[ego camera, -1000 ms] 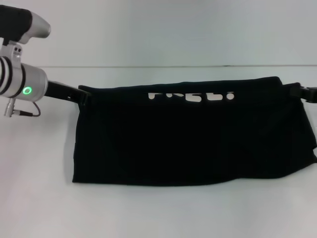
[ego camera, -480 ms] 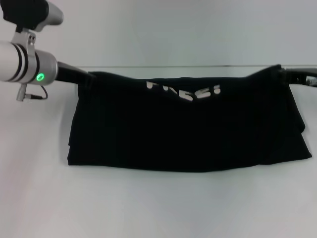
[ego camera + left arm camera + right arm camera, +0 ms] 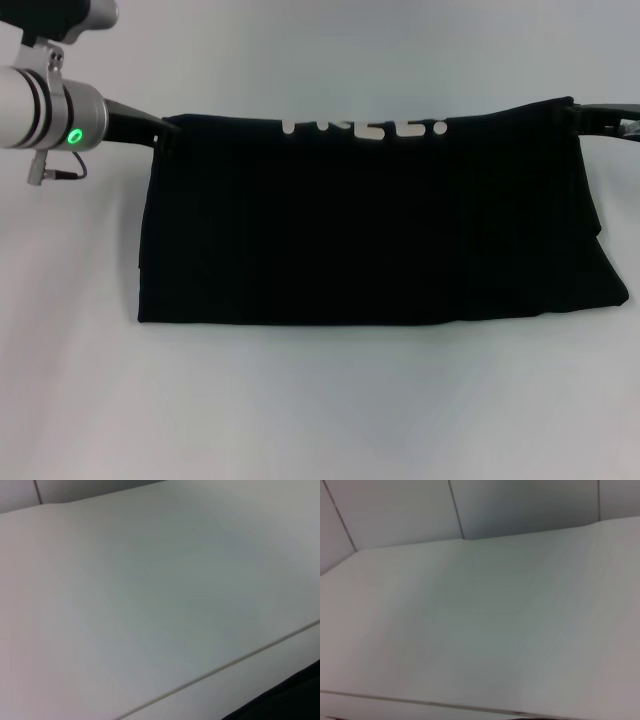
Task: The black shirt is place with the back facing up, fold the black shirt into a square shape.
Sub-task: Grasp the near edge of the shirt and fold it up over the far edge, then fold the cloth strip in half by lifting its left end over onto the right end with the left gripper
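Note:
The black shirt point(image 3: 370, 225) hangs stretched between both grippers, and its lower edge lies on the white table point(image 3: 320, 410). White lettering point(image 3: 365, 128) shows along its raised top edge. My left gripper point(image 3: 166, 129) is shut on the top left corner. At the top right corner, my right gripper point(image 3: 572, 112) is shut on the fabric. The shirt's right side is held slightly higher than its left. In the left wrist view only a dark strip of the black shirt point(image 3: 295, 700) shows at one corner. Neither wrist view shows any fingers.
The white table spreads out in front of the shirt and to both sides. Its far edge point(image 3: 210, 672) meets a pale wall point(image 3: 520, 505) behind the shirt.
Both grippers have carried the shirt's top edge up and away from me. The lower edge has slid back across the table, and the lettering now sits at the very top.

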`<state>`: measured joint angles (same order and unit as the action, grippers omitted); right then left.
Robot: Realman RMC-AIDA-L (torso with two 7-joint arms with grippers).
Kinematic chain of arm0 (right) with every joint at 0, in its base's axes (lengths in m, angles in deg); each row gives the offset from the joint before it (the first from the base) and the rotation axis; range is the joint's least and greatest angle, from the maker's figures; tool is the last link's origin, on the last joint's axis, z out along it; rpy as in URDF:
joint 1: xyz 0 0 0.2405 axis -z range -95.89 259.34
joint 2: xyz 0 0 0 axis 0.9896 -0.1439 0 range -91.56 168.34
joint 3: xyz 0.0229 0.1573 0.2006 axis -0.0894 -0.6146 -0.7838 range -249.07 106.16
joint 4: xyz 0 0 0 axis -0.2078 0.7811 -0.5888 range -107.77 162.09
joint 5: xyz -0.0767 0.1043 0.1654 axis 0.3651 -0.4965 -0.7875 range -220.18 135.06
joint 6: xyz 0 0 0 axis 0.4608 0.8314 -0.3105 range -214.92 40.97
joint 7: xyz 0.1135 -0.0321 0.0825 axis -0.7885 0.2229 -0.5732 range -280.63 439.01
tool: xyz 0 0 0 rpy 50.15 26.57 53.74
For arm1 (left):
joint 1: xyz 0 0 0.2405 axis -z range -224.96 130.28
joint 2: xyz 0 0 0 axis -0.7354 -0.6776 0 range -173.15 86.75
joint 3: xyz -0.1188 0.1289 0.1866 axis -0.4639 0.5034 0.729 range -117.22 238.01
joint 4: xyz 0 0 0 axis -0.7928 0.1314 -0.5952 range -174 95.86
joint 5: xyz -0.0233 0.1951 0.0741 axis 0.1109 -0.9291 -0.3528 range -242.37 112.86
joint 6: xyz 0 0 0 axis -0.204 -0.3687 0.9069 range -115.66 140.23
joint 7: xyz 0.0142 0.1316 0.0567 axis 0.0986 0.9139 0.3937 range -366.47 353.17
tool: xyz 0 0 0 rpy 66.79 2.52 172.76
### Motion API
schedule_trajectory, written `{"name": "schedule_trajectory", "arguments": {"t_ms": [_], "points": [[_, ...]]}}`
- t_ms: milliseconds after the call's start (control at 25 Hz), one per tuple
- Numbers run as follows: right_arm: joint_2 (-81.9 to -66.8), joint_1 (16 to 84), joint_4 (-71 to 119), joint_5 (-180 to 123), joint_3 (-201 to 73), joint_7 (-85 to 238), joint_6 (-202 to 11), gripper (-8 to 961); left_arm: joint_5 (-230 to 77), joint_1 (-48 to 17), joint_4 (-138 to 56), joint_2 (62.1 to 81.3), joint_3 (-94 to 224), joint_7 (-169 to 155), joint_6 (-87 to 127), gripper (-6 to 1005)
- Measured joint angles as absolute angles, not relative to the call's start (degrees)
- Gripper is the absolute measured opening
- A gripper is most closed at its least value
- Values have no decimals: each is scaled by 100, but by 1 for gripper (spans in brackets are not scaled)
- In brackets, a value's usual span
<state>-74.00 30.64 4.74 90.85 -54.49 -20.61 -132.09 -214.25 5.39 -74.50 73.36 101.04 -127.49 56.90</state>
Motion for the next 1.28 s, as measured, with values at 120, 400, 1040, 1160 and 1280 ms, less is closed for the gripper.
{"name": "schedule_trajectory", "arguments": {"t_ms": [120,400,1040,1160,1280], "points": [[-7453,2994,630,9084,-5449,-2005,-12909,60,-21425,539,-7257,7370,10152,-12734,5376,8],[-7612,2874,813,9085,-5450,-1887,-12232,61,-21425,527,-6983,7499,10329,-12732,4716,8],[-7659,2914,817,9090,-5447,-1920,-12213,67,-21436,478,-6925,7558,10692,-12723,4648,54],[-7667,2941,760,9097,-5437,-1914,-12334,71,-21453,458,-6924,7592,10764,-12726,4603,67],[-7677,3003,635,9078,-5468,-1974,-12352,76,-21468,408,-6975,7598,10726,-12782,4586,81]]}}
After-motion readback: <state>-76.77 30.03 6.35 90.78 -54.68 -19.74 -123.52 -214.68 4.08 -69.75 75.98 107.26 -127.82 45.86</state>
